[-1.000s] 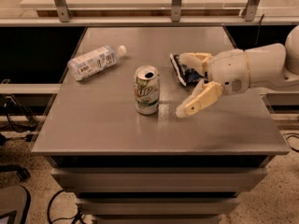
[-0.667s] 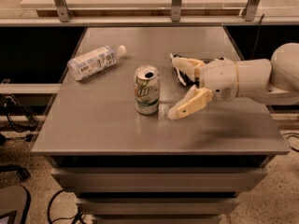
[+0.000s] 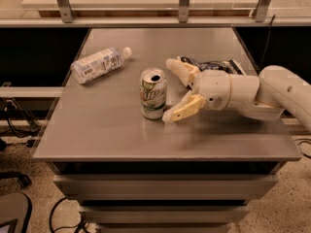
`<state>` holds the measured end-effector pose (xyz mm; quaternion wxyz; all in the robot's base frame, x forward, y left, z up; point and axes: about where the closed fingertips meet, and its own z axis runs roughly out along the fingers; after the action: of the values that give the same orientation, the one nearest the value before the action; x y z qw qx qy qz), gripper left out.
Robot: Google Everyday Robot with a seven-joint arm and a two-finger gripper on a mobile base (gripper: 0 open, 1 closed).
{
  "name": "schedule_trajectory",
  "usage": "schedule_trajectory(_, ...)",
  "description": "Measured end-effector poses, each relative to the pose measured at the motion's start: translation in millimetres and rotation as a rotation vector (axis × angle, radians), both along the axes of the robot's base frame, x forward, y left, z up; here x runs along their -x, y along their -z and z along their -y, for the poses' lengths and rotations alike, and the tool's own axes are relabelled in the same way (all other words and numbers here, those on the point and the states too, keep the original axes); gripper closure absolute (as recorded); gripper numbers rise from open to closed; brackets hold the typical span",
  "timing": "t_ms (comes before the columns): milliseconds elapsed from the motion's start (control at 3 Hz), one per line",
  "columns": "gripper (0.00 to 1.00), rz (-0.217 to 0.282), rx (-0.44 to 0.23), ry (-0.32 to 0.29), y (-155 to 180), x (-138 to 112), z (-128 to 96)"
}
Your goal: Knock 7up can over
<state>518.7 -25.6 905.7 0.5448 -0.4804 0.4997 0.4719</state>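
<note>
The upright can [image 3: 153, 93] is found mid-frame, just left of the gripper [image 3: 173, 90], whose fingers [image 3: 183, 110] are spread wide toward it.

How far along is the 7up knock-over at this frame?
Done: the gripper sits open beside the 7up can, on its right in view. In hand: the lower fingertip is at the can's base; contact unclear. Left: the can stands upright on the table, so the tipping itself.
</note>
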Motion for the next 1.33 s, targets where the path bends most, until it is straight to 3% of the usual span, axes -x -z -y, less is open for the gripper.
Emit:
schedule_trajectory(333,0.00,0.026,-0.040,-0.018,-2,-1,-9)
schedule_trajectory(1333,0.00,0.089,0.043,-0.060,-3,3,-26)
